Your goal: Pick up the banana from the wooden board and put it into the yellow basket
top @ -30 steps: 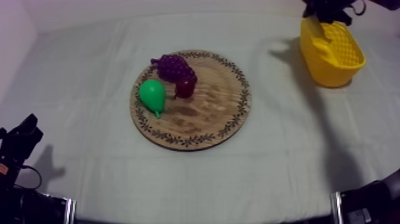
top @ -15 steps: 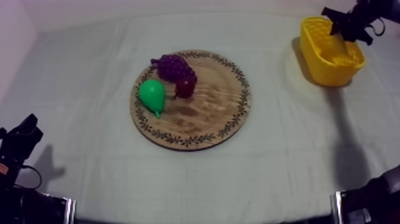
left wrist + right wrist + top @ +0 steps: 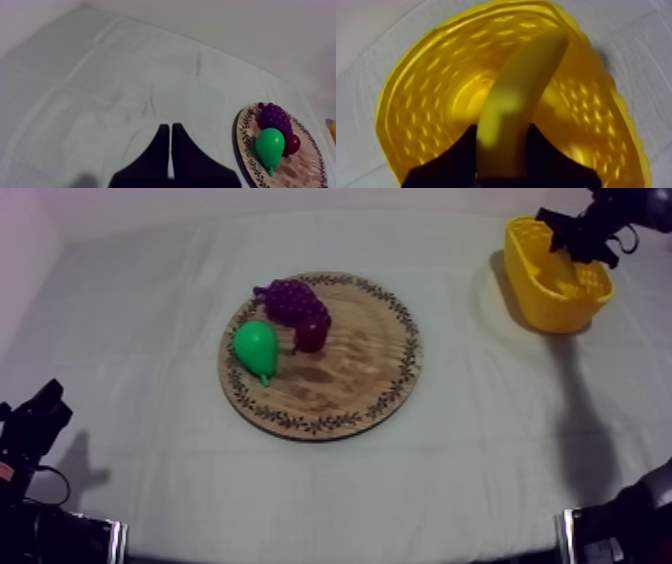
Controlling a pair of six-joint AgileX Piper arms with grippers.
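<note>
Top view: wooden board (image 3: 398, 393) mid-tabletop (image 3: 470, 478), carrying 3 fruits: pear (image 3: 257, 347), grapes (image 3: 292, 299), small red fruit (image 3: 311, 336), all bunched on its left part. Yellow basket (image 3: 553, 288) at far right, well apart from the board. Right claw (image 3: 572, 236) over the basket's mouth, arm coming in from the upper right. Left claw (image 3: 40, 413) low at its own side, far from everything.

Left wrist view: own fingers lie pressed together as a narrow wedge, nothing between them, bare cloth beneath. Board edge off to the side with the same 3 fruits.

Right wrist view: banana (image 3: 522, 90) clamped between the 2 black fingers (image 3: 545, 152), its free end reaching out over the basket's perforated inside. Looks raised above the basket floor rather than resting on it, though I can't be certain.

Progress, as I judge it: pick-up done, carry across done, banana positioned above the target. Left to do: lower a little if needed, part the fingers, let it drop in, pull clear.
</note>
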